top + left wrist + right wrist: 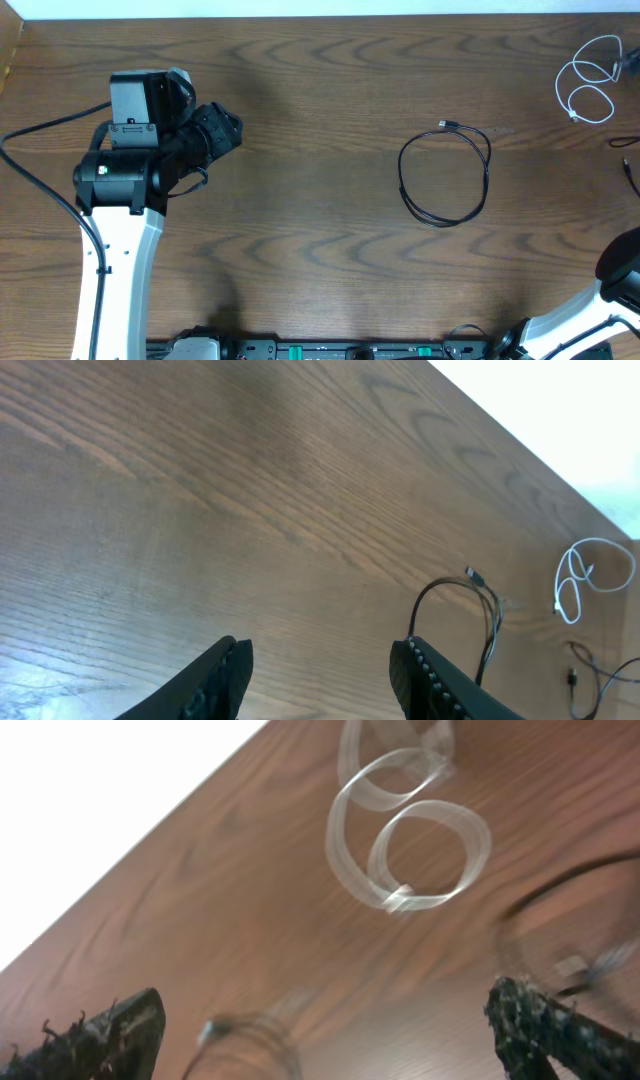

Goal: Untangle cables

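Observation:
The black cable lies in an open loop on the table right of the middle, its small plug at the top. The white cable lies coiled at the far right corner, apart from the black one. My left gripper is open and empty, far left of both. The left wrist view shows its jaws with the black cable and white cable ahead. My right gripper is open and empty above the table, with the blurred white cable ahead.
Another thin dark cord lies at the right table edge and also shows in the left wrist view. A blurred dark loop and a blurred ringed shape show near the right jaws. The right arm is at the bottom right.

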### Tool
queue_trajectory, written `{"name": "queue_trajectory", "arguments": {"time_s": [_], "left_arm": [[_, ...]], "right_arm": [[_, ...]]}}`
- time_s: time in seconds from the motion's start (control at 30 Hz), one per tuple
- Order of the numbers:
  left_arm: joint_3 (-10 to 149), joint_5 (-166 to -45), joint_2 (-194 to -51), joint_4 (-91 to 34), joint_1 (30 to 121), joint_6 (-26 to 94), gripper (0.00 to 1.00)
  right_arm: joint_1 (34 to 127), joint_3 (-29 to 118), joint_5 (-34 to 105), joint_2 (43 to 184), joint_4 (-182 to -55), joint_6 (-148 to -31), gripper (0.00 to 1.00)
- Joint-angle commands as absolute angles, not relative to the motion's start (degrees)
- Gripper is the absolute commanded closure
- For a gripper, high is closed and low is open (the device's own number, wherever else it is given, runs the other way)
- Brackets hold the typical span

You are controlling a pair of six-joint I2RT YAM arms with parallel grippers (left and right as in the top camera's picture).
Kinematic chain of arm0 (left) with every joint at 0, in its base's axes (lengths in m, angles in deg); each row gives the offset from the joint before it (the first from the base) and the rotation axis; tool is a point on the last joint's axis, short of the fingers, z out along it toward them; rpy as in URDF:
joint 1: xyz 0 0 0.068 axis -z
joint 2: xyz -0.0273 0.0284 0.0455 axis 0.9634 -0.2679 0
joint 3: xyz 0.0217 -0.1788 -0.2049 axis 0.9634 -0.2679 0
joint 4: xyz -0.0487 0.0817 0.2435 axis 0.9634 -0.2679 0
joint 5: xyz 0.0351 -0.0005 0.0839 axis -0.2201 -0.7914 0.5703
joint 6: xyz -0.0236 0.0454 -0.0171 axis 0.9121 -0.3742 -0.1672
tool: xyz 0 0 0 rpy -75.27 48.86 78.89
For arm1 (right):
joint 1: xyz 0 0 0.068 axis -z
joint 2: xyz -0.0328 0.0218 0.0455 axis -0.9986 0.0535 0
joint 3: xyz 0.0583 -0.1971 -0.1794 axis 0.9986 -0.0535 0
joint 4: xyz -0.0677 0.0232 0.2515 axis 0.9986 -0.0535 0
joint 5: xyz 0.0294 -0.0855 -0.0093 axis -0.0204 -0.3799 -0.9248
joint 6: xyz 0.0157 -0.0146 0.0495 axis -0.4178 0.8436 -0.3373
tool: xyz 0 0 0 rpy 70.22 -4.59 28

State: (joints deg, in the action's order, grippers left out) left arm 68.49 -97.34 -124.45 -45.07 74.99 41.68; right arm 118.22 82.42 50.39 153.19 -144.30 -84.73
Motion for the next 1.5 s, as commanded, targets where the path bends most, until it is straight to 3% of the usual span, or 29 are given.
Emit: {"name": "queue_trajectory", "arguments": {"time_s": [0.0,0.3,0.57,0.63,0.83,0.97,1.1,1.2,1.33,1.47], "left_arm": [[68.69,-96.54,-124.65,-45.51,74.80,39.50,0.50],[67.11,-94.26,-124.67,-45.85,74.80,39.28,0.50],[67.11,-93.59,-124.69,-45.94,74.78,36.44,0.49],[67.11,-93.56,-124.73,-45.92,74.78,34.76,0.49],[67.11,-93.59,-125.61,-46.40,74.80,34.60,0.49],[67.11,-93.59,-126.55,-46.73,74.80,34.60,0.49],[67.11,-93.59,-127.29,-46.99,74.78,34.60,0.49],[67.11,-93.59,-127.66,-47.21,74.78,34.60,0.49],[67.11,-93.59,-127.97,-47.63,74.78,34.10,0.49],[67.11,-93.59,-127.97,-47.63,74.78,33.51,0.49]], "right_arm": [[113.10,82.97,58.74,151.36,-150.38,-78.08,0.01],[101.00,76.24,47.79,151.58,-156.59,-60.93,0.01],[97.32,62.08,35.64,151.58,-150.23,-59.97,0.02],[97.32,58.16,36.73,151.58,-147.19,-59.94,0.10],[96.03,49.81,40.89,151.58,-140.32,-60.69,0.46],[94.77,46.84,40.54,151.58,-137.33,-62.17,0.51],[94.57,44.87,40.56,151.58,-134.14,-65.95,0.77],[93.70,42.62,40.25,151.58,-131.12,-66.52,0.75],[91.75,39.93,33.37,151.58,-127.39,-69.36,0.62],[90.55,39.83,31.55,151.58,-125.24,-70.63,0.62]]}}
